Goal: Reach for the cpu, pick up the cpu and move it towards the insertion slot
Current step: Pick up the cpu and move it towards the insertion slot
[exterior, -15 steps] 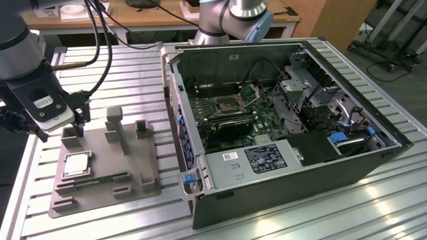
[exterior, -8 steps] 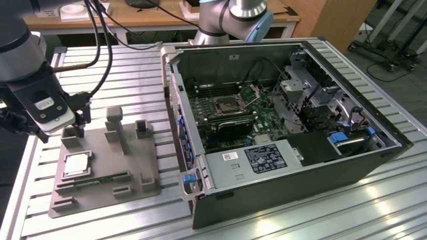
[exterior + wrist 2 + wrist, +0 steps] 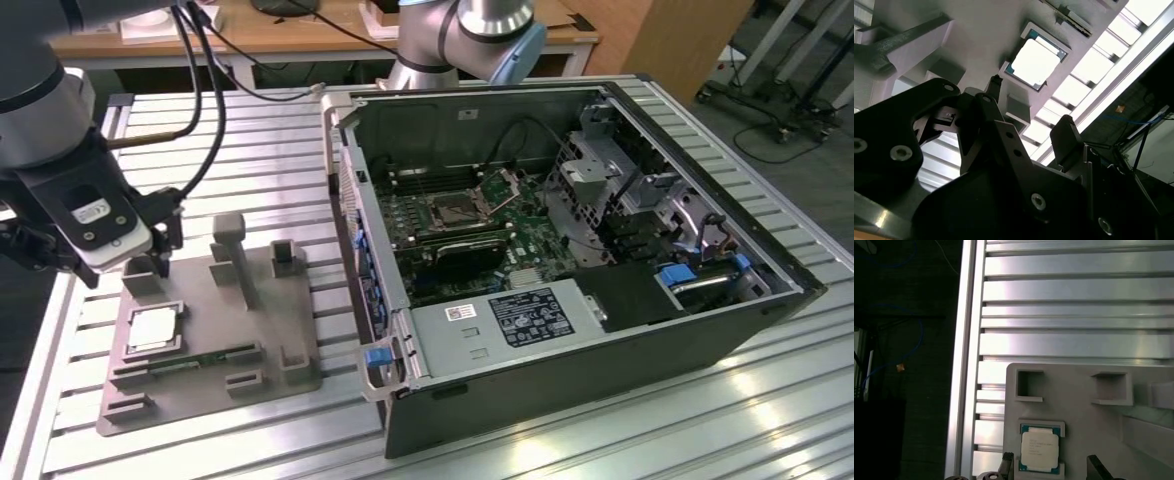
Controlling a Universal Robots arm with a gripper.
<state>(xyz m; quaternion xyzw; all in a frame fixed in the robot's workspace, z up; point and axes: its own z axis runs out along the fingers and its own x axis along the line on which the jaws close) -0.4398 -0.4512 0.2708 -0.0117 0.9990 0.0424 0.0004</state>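
Hand (image 3: 1031, 104) part open, empty. In the second wrist view its two dark fingers (image 3: 1069, 137) stand apart with nothing between them, and the gap is wider than the cpu (image 3: 1035, 62). Fingertips not touching the cpu; they hang above the tray (image 3: 979, 30) near it.

Cpu lies flat in a square recess of the grey tray, silver top up, blue-green rim showing. In the first wrist view the cpu (image 3: 1039, 450) sits between the two fingertips (image 3: 1097, 466) as seen from above, with the tray (image 3: 1079, 375) around it. In the exterior view the cpu (image 3: 154, 328) is at the tray's end toward the exterior view's left, and the hand (image 3: 127, 268) hovers just behind it over the tray's far corner, on the arm (image 3: 47, 150) that comes in from the exterior view's left.

The tray (image 3: 267, 340) rests on a slatted metal worktop (image 3: 240, 130). It has upright posts and several empty recesses. A thin green memory strip (image 3: 200, 358) lies in a narrow recess just beside the cpu.

An open PC case (image 3: 601, 350) lies on the worktop to the exterior view's right of the tray, close beside it. The slot (image 3: 454, 212) is on the motherboard inside the case, dark centre with a silvery frame, well apart from the cpu and the hand. Cables hang down behind the arm.
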